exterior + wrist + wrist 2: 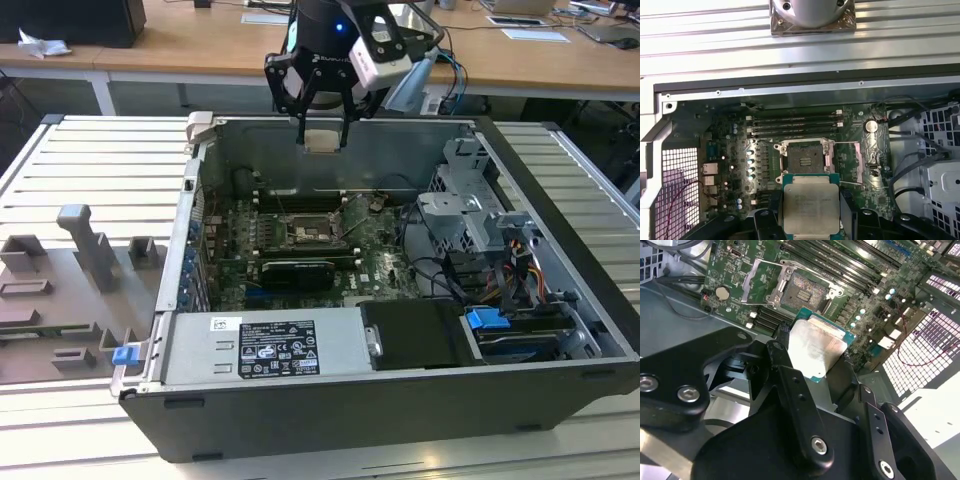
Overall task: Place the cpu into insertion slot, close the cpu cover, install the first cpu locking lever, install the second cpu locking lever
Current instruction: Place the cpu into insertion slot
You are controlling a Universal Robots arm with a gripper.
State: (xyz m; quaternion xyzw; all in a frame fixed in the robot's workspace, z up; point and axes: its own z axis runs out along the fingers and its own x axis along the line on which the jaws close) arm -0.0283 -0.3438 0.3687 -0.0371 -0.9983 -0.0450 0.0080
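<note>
One tool (322, 128): two black fingers (790, 385) closed against opposite edges of the cpu (322, 141). The exterior view shows it raised over the rear wall of one open computer case (400, 400), which stands on the ribbed bench (90, 160).
One cpu: pale metal top on a green base, clear of the board.
One insertion slot (805, 160): both wrist views show it empty with bare contacts, well apart from the chip.
One cpu cover (860, 161): swung open beside the slot.
</note>
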